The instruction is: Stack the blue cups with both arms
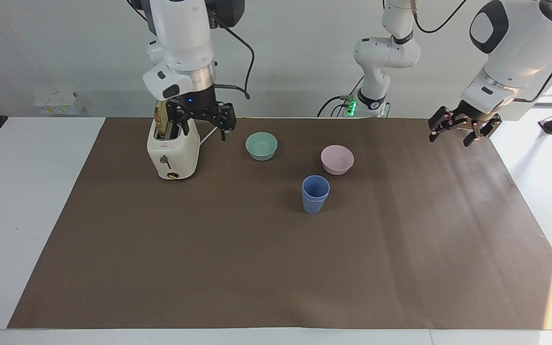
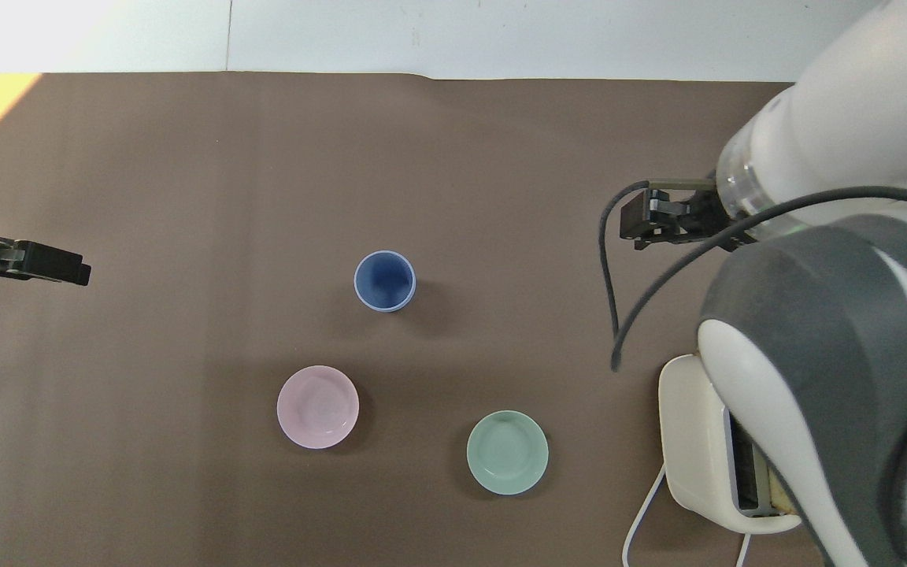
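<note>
The two blue cups (image 1: 315,194) stand nested one inside the other, upright on the brown mat near the middle of the table; they also show in the overhead view (image 2: 384,281). No gripper touches them. My right gripper (image 1: 202,125) is open and empty, raised over the mat beside the toaster, toward the right arm's end; it also shows in the overhead view (image 2: 646,228). My left gripper (image 1: 463,128) waits open and empty, raised over the mat's edge at the left arm's end, and shows in the overhead view (image 2: 48,268).
A cream toaster (image 1: 173,148) with a slice of bread (image 1: 162,117) stands under the right arm. A teal-green bowl (image 1: 261,145) and a pink bowl (image 1: 337,159) sit nearer to the robots than the cups. The brown mat (image 1: 276,268) covers the table.
</note>
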You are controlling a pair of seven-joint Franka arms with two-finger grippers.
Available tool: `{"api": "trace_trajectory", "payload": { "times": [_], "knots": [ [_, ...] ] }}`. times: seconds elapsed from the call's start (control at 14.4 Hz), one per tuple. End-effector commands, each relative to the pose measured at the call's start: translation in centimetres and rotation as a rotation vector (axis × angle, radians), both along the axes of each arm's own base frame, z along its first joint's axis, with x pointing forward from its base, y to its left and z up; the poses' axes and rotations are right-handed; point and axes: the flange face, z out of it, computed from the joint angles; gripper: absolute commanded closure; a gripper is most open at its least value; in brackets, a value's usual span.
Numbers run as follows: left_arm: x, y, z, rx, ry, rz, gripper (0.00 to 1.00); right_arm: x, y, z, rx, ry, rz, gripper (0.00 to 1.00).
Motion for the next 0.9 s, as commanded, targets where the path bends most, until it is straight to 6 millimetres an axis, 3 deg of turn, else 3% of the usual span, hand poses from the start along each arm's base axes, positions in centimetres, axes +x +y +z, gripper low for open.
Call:
{"api": "trace_trajectory", "payload": {
  "times": [0.0, 0.14, 0.35, 0.42, 0.83],
  "knots": [
    [-0.5, 0.2, 1.5, 0.019, -0.007, -0.002, 0.00, -0.5, -4.7, 1.8, -0.013, 0.005, 0.074, 0.00],
    [-0.5, 0.4, 2.6, 0.021, 0.010, -0.002, 0.00, -1.0, -7.6, 3.1, 0.011, -0.008, 0.115, 0.00],
    [-0.7, 0.8, 3.4, 0.049, 0.000, 0.000, 0.00, -1.5, -10.9, 1.3, 0.055, -0.015, 0.115, 0.00],
    [-0.7, 0.7, 4.2, 0.068, -0.017, -0.006, 0.00, -1.7, -11.2, 0.2, 0.069, -0.017, 0.113, 0.00],
    [-0.9, 0.5, 4.3, 0.063, -0.016, -0.006, 0.00, -1.2, -11.2, -0.8, 0.070, -0.049, 0.126, 0.00]
  ]
}}
